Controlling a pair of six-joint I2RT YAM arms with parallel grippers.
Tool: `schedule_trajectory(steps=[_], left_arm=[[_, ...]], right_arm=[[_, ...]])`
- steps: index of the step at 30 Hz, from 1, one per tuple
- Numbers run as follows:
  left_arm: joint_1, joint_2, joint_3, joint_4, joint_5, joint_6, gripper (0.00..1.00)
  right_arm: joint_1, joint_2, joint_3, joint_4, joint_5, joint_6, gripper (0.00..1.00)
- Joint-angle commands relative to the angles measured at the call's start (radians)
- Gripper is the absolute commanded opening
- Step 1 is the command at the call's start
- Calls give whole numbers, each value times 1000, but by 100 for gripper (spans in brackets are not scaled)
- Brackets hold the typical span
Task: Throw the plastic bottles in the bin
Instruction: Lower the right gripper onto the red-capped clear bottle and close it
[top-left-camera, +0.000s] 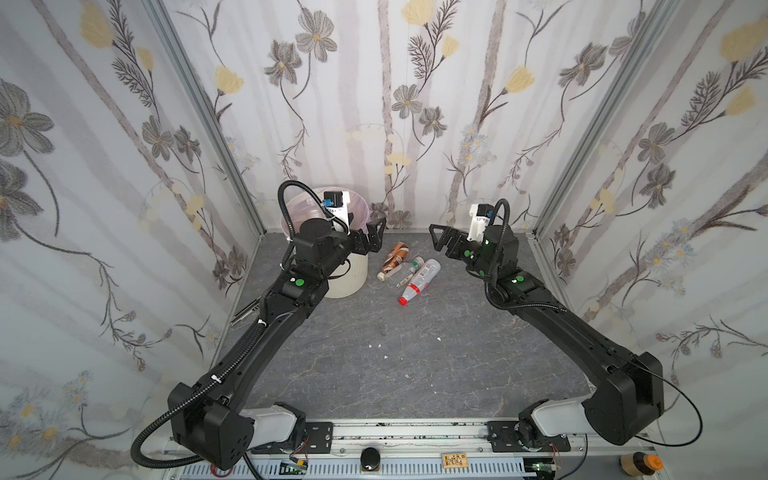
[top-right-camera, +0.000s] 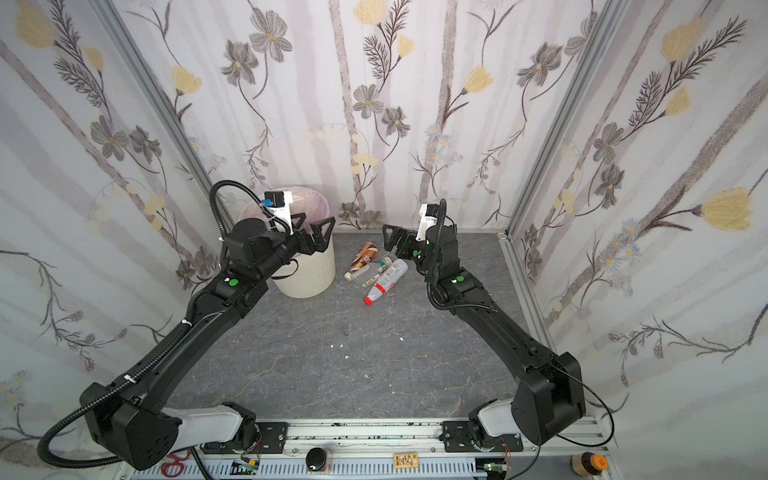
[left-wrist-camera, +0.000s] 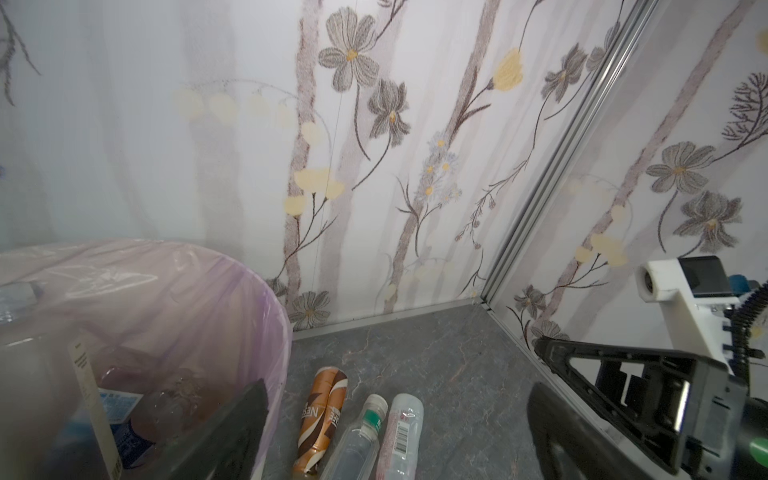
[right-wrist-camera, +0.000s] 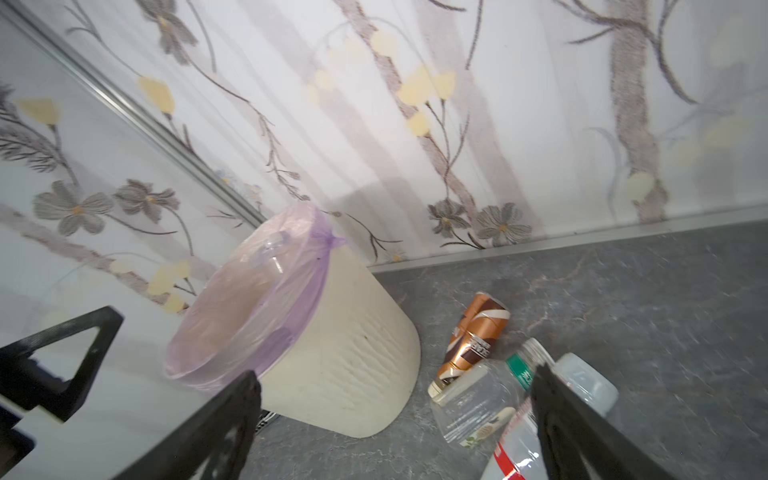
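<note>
Your left gripper (top-left-camera: 365, 227): jaws wide, empty, above bin (top-left-camera: 351, 280) rim on side nearest bottles. Your right gripper (top-left-camera: 437, 239): jaws wide, empty, raised just right of three plastic bottles (top-left-camera: 409, 270) lying on table (top-left-camera: 415, 353) beside bin.

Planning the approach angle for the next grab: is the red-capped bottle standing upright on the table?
No, the red-capped bottle lies flat on its side on the table.
</note>
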Motion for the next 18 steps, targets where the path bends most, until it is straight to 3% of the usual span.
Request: schedule_trajectory(steps=[1,7,18], left_arm=[[-31,-11,-62,16,-9,-30,100],[-118,-3,-163,20,-50,-50,100],[-203,-8,-272,46,-90,-140,100]], right_arm=[[-15,57,-17,-28,70,75,100],[-35,180,-23,-43,73,121,100],[-74,455,22,23,-78,247,99]])
